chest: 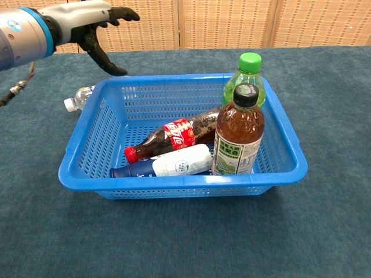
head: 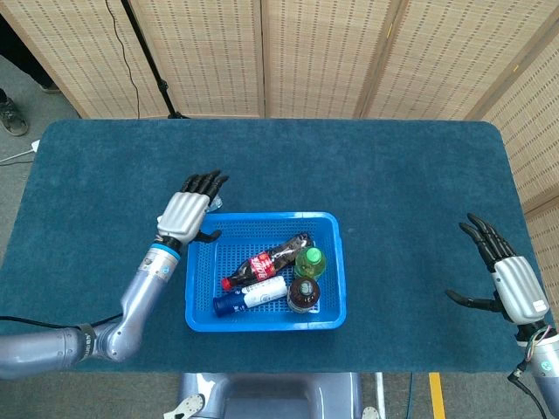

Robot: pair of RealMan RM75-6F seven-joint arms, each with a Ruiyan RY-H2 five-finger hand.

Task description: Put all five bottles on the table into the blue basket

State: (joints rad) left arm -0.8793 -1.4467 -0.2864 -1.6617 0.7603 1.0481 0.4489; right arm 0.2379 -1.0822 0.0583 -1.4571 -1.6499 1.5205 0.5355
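Note:
The blue basket holds a cola bottle lying slantwise and a white-and-blue bottle lying beside it. A green-capped bottle and a brown tea bottle stand upright inside. A clear water bottle lies on the table just outside the basket's far left corner; in the head view my left hand covers it. That hand hovers above it, fingers spread, holding nothing. My right hand is open at the table's right edge.
The table is covered in dark teal cloth. Woven folding screens stand behind it, with a black stand and cable at the back left.

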